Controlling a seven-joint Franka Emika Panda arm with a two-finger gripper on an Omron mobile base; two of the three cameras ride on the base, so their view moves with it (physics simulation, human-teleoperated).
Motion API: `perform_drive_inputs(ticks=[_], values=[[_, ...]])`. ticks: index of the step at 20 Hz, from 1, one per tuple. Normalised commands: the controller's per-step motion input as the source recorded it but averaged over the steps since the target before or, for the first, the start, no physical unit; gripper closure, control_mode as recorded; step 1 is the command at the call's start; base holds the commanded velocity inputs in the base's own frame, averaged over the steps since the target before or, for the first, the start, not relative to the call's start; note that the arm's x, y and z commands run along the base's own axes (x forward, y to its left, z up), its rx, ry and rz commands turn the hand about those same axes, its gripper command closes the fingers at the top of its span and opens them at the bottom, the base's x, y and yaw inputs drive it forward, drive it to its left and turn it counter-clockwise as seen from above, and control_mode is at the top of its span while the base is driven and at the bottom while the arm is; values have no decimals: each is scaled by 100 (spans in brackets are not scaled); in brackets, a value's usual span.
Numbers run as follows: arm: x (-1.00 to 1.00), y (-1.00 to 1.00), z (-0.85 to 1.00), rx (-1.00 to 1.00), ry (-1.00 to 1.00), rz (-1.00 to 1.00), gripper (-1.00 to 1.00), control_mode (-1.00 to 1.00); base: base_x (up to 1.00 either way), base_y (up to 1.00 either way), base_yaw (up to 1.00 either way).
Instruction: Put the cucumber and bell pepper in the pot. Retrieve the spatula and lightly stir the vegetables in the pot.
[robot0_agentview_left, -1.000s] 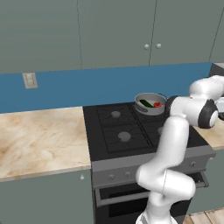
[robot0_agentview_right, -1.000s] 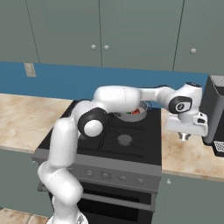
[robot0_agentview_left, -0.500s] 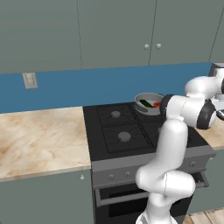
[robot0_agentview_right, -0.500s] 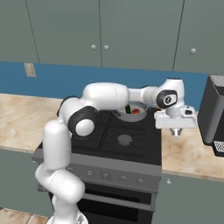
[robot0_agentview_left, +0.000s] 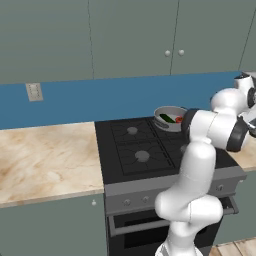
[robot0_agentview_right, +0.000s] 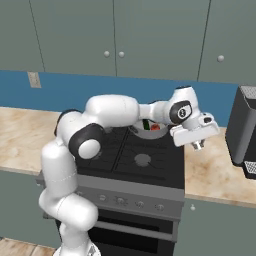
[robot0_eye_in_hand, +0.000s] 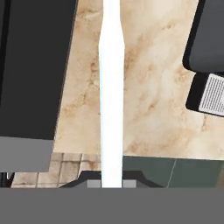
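- the gripper (robot0_eye_in_hand: 112, 183) is pinching the spatula (robot0_eye_in_hand: 111, 87), which sticks straight out from between the tips.
- the gripper (robot0_agentview_right: 198, 145) hangs over the bench (robot0_agentview_right: 212, 170), just to the side of the stove (robot0_agentview_right: 145, 160).
- the pot (robot0_agentview_left: 169, 118) sits on a back burner.
- the cucumber (robot0_agentview_left: 166, 118) and the bell pepper (robot0_agentview_left: 178, 120) lie inside the pot.
- a dark box (robot0_agentview_right: 245, 135) stands on the bench near the gripper.

pot (robot0_agentview_left: 169, 118): shallow grey, lighter rim, stove's far right burner | cucumber (robot0_agentview_left: 165, 118): dark green, lying inside pot at 9 o'clock | bell pepper (robot0_agentview_left: 179, 120): red, inside pot at 3 o'clock | spatula (robot0_eye_in_hand: 111, 87): pale white, straight, running 12-to-6 in hand view
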Motion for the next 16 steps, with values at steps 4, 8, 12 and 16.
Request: perform_drive_inputs(ticks=[4, 8, 12, 16], values=[[8, 8, 34, -12, 0, 21, 100, -100, 0, 0, 0], [0, 29, 15, -16, -4, 14, 100, -100, 0, 0, 0], [0, 30, 0, -21, 0, 3, 100, -100, 0, 0, 0], [4, 28, 0, -19, 0, 0, 100, -100, 0, 0, 0]])
